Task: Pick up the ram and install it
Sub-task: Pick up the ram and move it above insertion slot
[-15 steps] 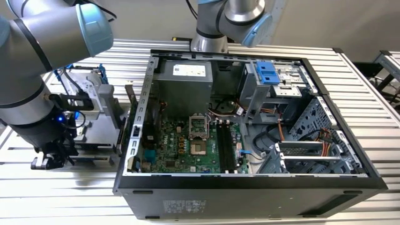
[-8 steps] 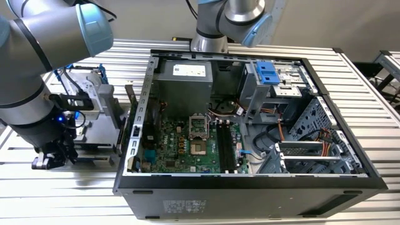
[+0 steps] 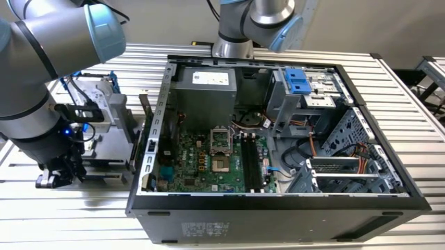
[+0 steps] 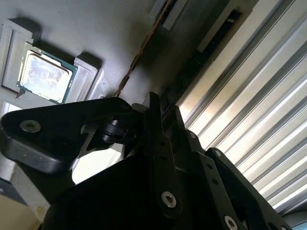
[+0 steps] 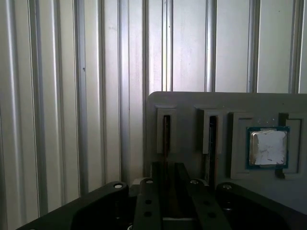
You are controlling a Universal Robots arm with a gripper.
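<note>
As my gripper lines up with the ram by the holder edge, squareness to its slot matters; my gripper is open.

A table of ribbed metal slats lies beneath the gripper and spreads out on every side of it. In both wrist views its long ridges run close past the gripper in pale bands, some catching bright light. Beyond the table's far edge, well apart from the gripper, rises a plain beige wall. At the exterior view's right, a second table, also slatted, stands across a dark gap.
</note>
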